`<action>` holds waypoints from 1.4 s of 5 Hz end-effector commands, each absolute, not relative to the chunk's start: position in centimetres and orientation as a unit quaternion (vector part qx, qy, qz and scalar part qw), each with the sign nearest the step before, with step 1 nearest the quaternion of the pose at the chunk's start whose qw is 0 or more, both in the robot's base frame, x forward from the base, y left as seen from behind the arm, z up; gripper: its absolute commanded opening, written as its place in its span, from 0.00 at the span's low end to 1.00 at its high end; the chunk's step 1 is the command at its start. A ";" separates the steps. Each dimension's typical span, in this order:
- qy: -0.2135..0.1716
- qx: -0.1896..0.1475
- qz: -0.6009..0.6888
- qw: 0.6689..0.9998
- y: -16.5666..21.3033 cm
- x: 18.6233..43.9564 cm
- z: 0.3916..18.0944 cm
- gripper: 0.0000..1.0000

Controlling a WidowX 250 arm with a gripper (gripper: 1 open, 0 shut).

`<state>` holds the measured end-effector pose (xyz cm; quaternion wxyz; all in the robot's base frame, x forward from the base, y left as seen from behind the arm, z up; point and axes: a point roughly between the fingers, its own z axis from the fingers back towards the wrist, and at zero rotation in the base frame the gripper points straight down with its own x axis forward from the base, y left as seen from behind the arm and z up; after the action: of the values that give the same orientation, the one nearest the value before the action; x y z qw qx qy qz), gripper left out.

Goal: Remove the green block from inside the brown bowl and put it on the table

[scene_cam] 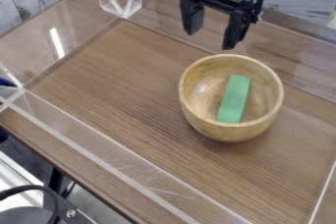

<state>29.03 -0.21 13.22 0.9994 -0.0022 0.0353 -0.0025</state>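
Observation:
The green block [237, 99] lies flat inside the brown bowl [199, 111], running from front to back on the bowl's floor. The bowl stands on the table [118, 100], right of its middle. My gripper [215, 27] hangs above and behind the bowl, pointing down, with its two dark fingers spread apart and nothing between them. It touches neither the bowl nor the block.
Low clear acrylic walls [79, 135] border the tabletop on the left, front and back. A clear acrylic bracket [122, 2] stands at the far back corner. The tabletop left of the bowl is bare wood.

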 end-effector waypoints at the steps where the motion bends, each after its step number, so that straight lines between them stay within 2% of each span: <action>1: 0.044 -0.003 -0.007 0.999 -0.9 28.7 12.1 1.00; 4: 0.055 -0.012 -0.032 0.998 -3.1 28.0 7.0 1.00; 5: 0.054 -0.013 -0.040 0.998 -3.9 28.2 5.9 1.00; 7: 0.050 -0.022 -0.041 0.998 -5.0 28.5 5.1 1.00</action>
<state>27.69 -4.74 3.76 0.9961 -0.0187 0.0777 -0.0375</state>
